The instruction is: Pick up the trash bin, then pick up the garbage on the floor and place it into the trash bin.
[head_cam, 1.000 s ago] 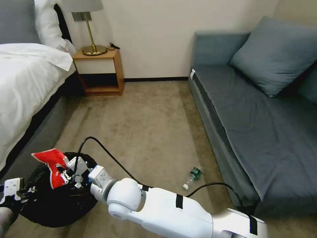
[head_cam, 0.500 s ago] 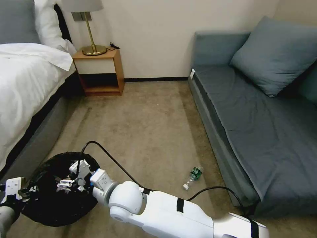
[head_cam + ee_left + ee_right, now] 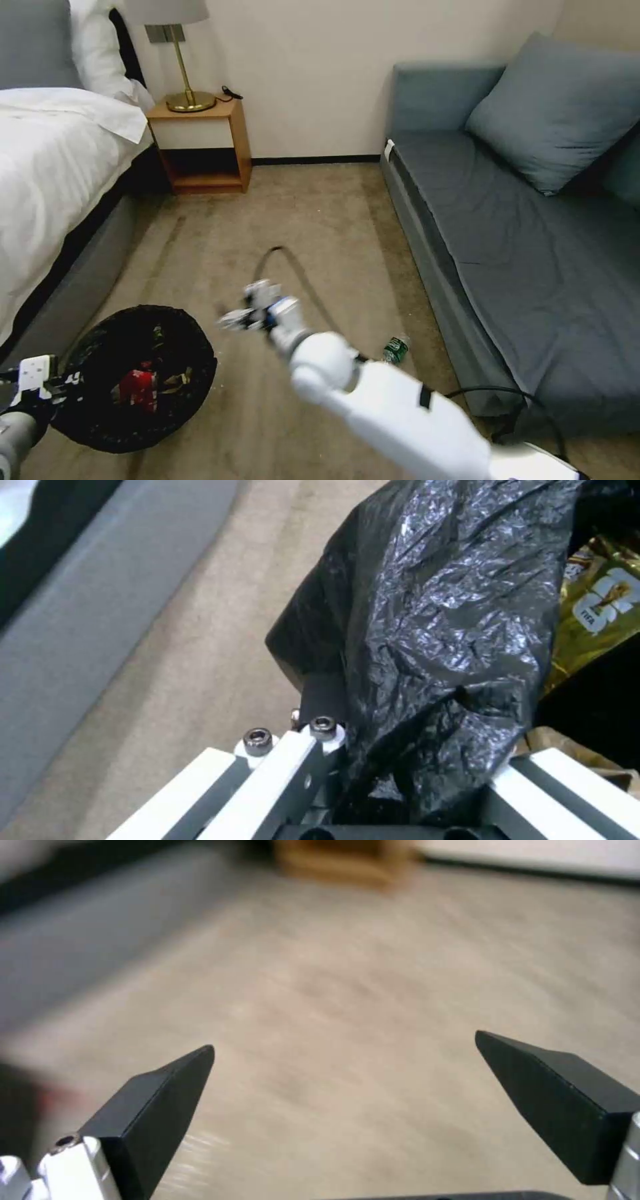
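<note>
Black crinkly trash bin (image 3: pixel 137 380), red snack packet (image 3: pixel 139 388), green-labelled bottle (image 3: pixel 395 349), beige carpet (image 3: pixel 313 220)

Head view: high, looking forward and down over carpet (image 3: pixel 320 220), bed left, sofa right. Left wrist view: very close against trash bin (image 3: pixel 440 630) bag, facing along rim, carpet beside. Right wrist view: low over carpet, facing toward nightstand (image 3: pixel 347 860). Head and left wrist views share bin; head and right wrist views share carpet, nightstand.

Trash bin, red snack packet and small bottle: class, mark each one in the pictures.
trash bin (image 3: pixel 193 347): head view, on its bag-covered rim, right side.
red snack packet (image 3: pixel 139 388): head view, on the packet's middle, inside the bin.
small bottle (image 3: pixel 396 349): head view, on its green label, on the carpet.
</note>
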You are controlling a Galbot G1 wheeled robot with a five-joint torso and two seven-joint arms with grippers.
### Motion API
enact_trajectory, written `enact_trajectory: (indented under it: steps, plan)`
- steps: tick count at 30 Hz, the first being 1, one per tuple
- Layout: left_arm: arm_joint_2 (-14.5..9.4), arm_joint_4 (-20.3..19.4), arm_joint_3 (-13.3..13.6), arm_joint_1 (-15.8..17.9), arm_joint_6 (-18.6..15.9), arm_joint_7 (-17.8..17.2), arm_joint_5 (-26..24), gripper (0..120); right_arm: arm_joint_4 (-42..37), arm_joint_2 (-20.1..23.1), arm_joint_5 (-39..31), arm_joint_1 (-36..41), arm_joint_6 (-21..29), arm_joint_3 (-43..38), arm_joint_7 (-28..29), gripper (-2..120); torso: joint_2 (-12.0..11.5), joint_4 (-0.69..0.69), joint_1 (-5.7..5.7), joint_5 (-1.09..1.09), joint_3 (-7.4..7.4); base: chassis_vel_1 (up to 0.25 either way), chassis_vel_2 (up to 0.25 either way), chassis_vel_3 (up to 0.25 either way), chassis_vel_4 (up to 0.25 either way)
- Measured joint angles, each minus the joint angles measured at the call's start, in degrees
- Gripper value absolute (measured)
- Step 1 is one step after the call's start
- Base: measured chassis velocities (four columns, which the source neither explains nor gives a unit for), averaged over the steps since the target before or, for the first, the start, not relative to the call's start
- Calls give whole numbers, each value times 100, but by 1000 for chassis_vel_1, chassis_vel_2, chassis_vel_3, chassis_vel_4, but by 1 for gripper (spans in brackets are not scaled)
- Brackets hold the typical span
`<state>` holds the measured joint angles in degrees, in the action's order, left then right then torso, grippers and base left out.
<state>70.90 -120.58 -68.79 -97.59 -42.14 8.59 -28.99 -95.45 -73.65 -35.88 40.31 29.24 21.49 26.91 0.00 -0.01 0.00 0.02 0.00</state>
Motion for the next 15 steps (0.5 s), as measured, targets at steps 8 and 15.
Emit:
enact_trajectory:
  steps: [8,15]
  plan:
    - [-14,60,139,93,0,-12,64,3,1105,-37,-447,166,536,-666,697,100,0,-1,0,-1,0,0,0,0,0]
    - [-16,94,153,78,0,-10,67,3,2277,-719,-1302,175,880,-1621,2091,100,0,1,0,-1,0,0,0,0,0]
